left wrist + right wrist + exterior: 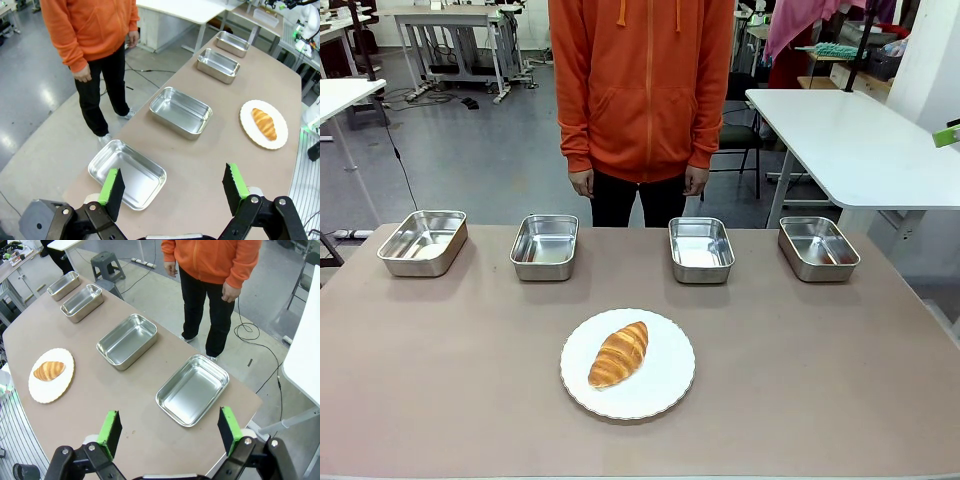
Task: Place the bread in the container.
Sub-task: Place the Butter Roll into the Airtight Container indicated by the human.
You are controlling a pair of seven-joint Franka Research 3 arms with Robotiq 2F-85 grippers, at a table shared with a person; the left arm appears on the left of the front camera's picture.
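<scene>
Wide open on the left hand: green pads far apart, nothing gripped, hanging high above the left end of a long taupe-brown counter. Same story on the right hand: fingers spread to the full, nothing between them, poised up over the right end.

Across that counter, at the far edge, a person in a bright orange hooded top and dark trousers, standing square behind the middle, arms hanging loose at the sides.

Along the far side, a row of four shiny rectangular stainless steel pans with rounded corners and rolled rims, well apart from one another: leftmost pan, second pan, third pan, rightmost pan, all showing bare bottoms. No telling which of the four counts as the container.

Nearer the robot, in front of the gap between second and third, a round white scalloped plate. And on that plate, lying on a slant, a golden-brown ridged croissant, tapered at both ends, touching only the plate, well apart from every pan.
</scene>
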